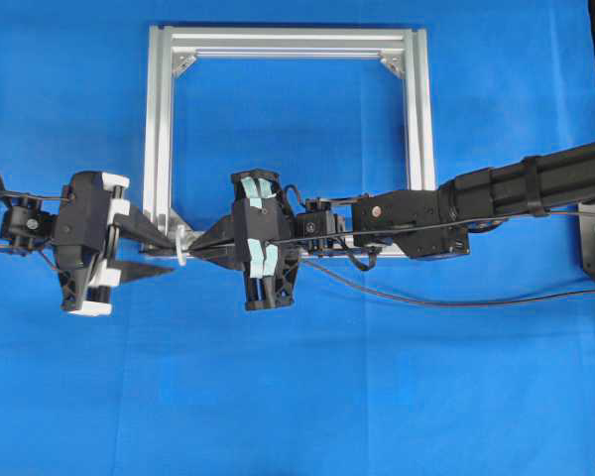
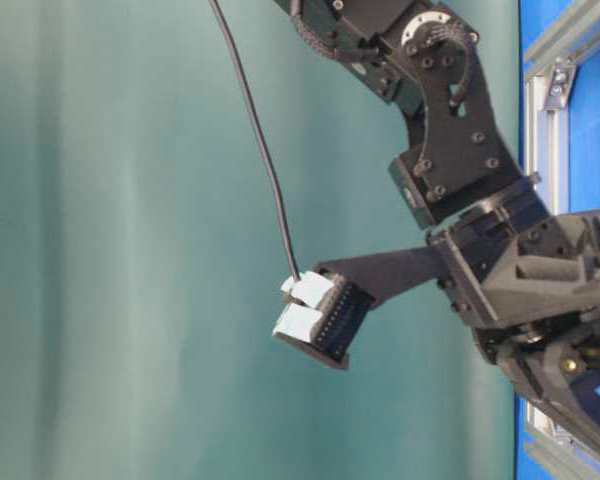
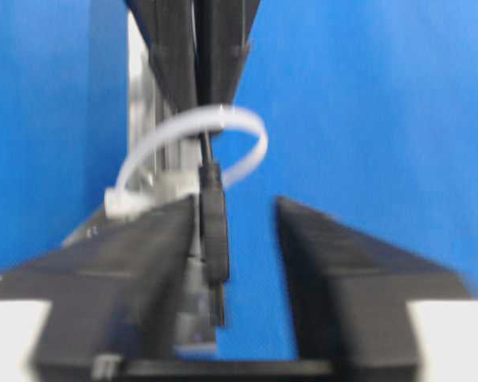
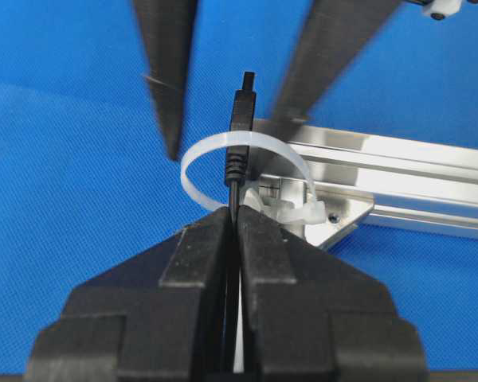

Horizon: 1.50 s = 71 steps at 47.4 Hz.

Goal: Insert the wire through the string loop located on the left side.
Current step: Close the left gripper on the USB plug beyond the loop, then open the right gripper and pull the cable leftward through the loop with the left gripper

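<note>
The wire (image 4: 237, 171) pokes its plug tip up through the string loop (image 4: 215, 147) at the centre of the right wrist view, clamped just behind the loop by the right gripper (image 4: 237, 231), jaws pressed together on it. The left gripper (image 3: 239, 239) straddles the plug from the far side, jaws apart and not gripping. The plug sits off-centre beside one finger (image 3: 155, 239), so closing may knock it aside or snag the loop on the aluminium frame (image 4: 398, 171).

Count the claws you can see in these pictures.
2. The left claw sits at the frame's lower-left corner; the right claw faces it, shut on the wire.
</note>
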### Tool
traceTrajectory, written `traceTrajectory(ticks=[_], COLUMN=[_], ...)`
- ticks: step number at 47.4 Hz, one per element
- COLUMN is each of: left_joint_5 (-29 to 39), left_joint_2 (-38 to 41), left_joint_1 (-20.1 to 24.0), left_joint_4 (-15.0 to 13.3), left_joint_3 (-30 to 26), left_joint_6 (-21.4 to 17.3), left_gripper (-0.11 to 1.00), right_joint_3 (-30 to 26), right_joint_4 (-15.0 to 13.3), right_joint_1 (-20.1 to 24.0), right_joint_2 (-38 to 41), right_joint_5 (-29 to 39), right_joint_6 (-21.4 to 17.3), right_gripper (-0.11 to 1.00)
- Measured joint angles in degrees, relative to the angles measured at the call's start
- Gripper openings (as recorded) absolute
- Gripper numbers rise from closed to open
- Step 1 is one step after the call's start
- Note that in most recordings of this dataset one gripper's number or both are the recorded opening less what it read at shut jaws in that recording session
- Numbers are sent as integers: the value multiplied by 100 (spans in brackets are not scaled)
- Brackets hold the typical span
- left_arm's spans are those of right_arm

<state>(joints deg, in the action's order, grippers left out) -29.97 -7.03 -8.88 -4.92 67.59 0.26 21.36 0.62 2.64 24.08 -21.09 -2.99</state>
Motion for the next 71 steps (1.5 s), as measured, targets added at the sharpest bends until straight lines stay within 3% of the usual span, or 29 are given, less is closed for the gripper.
traceTrajectory(ticks=[3,28,33,42,45,57,71], left_joint_5=[9,53,62,79,97,703,2443], left_joint_2=[0,0,-9,-9,-18,-475,-1890], left_joint_1=[9,9,0,-9,-9,-9,-9], left_joint_4=[9,0,9,9,9,9,9], left_joint_3=[-26,-26,-26,-35,-35,18,193], left_joint_6=[-18,-18,-18,-9,-9,0,97], left_gripper=[7,8,8,8,8,8,8], right_joint_3=[0,-9,-9,9,44,176,229], right_joint_4=[-9,-9,-9,18,26,35,35], right_joint_1=[9,18,9,-26,-26,-18,-26], right_joint_2=[0,0,9,0,0,0,0], right_joint_5=[0,0,-9,26,35,35,35], right_joint_6=[0,0,-26,-44,-44,-44,-53], right_gripper=[0,3,23,81,94,92,92])
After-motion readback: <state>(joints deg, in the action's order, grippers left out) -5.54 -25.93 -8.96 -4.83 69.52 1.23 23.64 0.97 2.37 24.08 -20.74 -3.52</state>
